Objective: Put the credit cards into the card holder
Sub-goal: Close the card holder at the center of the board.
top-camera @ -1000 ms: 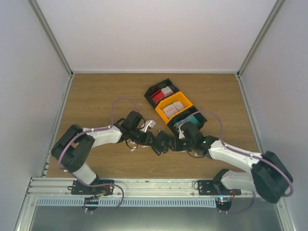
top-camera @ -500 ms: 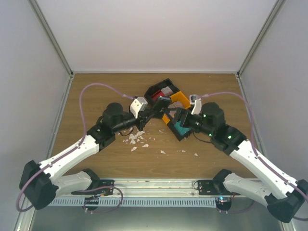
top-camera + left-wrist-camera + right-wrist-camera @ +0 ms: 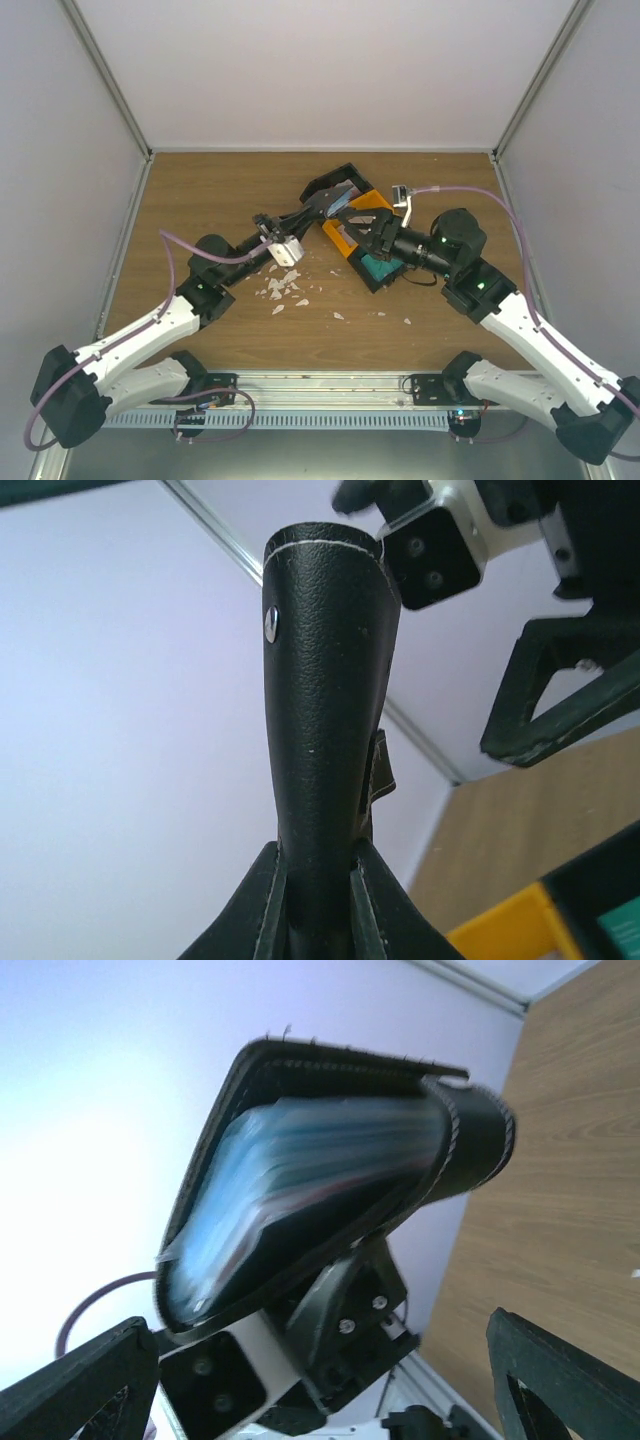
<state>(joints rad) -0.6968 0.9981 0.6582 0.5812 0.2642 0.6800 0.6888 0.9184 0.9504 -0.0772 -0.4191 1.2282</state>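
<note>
1. Wooden table lies below both arms; black bins and a yellow bin sit in a row beneath the two grippers
2. White crumbs are scattered behind the left gripper
3. Teal credit card lies in the nearest black bin, under the right gripper
4. Left gripper is clamped on one end of the card holder, which sticks out past its fingertips, above the bins
5. Right gripper is spread wide, gripping nothing, facing the holder's open side

In the right wrist view the small black leather folding wallet shows only a bluish blur inside, its contents unreadable. The left claw is cropped by the bottom edge. From above, the black and yellow rectangular plastic bins are partly covered.
</note>
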